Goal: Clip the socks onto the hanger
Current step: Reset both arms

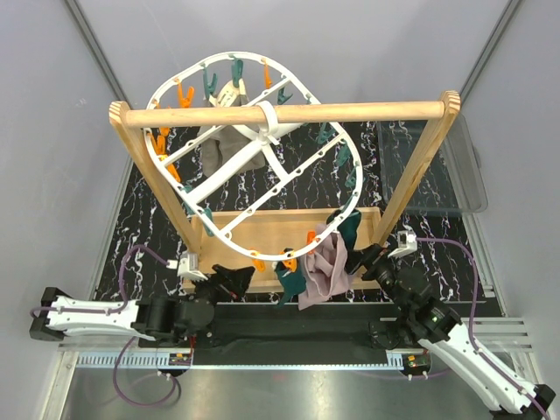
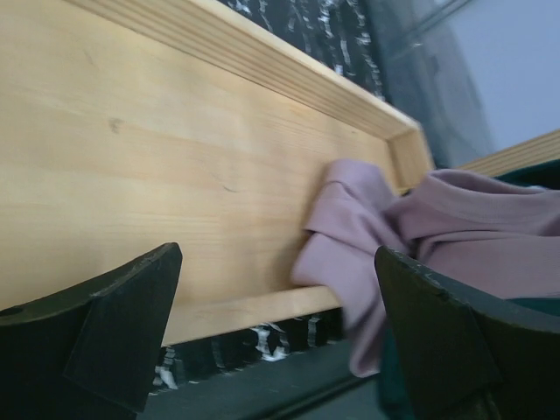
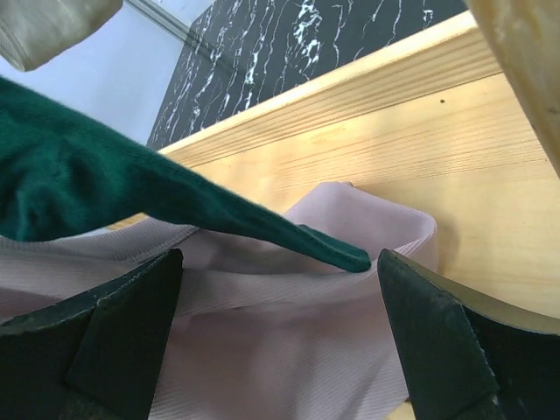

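Observation:
The white oval hanger (image 1: 262, 188) hangs tilted from the wooden rail, with orange and teal clothespins around its rim. A mauve-pink sock (image 1: 325, 267) droops from its near rim, with teal socks (image 1: 289, 280) beside and behind it. My left gripper (image 1: 231, 280) is open to the left of the socks. In the left wrist view my left gripper (image 2: 276, 315) holds nothing, and the pink sock (image 2: 437, 227) lies by its right finger (image 2: 446, 341). My right gripper (image 1: 371, 261) is open at the socks' right side. In the right wrist view my right gripper (image 3: 280, 302) has pink sock (image 3: 289, 350) between its fingers and a teal sock (image 3: 114, 192) crossing above.
The wooden stand has a top rail (image 1: 289, 114), two slanted legs and a shallow tray base (image 1: 262, 229) under the hanger. A grey-beige cloth (image 1: 229, 144) hangs at the hanger's far side. A clear plastic bin (image 1: 437, 166) stands at the back right on the black marbled mat.

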`<action>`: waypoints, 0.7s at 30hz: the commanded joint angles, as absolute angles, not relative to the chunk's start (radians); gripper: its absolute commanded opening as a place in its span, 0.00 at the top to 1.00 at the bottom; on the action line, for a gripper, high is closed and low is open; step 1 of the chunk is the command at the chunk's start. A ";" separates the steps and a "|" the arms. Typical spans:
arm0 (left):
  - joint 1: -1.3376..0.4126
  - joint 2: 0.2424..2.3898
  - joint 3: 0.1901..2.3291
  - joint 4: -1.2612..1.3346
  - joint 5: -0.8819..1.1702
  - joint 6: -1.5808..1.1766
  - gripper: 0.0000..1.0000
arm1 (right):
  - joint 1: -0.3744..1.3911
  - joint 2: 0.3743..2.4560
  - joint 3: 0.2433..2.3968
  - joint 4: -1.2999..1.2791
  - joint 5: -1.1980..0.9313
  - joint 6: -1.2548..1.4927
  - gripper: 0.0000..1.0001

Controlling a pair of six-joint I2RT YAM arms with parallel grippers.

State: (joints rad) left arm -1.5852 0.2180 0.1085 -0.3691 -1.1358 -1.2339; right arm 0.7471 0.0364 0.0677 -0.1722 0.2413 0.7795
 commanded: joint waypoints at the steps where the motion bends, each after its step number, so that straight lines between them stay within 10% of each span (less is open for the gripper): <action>1: -1.585 0.181 -0.053 -0.256 -1.088 -1.318 0.01 | 0.753 0.069 0.002 -0.084 0.282 0.802 0.00; 21: -1.586 0.293 -0.146 -0.068 -1.025 -1.362 0.01 | 0.752 0.183 0.003 -0.149 0.341 0.939 0.00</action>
State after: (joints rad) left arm -1.5845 0.2539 0.0559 -0.1608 -1.0229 -1.3384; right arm 0.7471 0.1707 0.0612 -0.1535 0.3042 0.9253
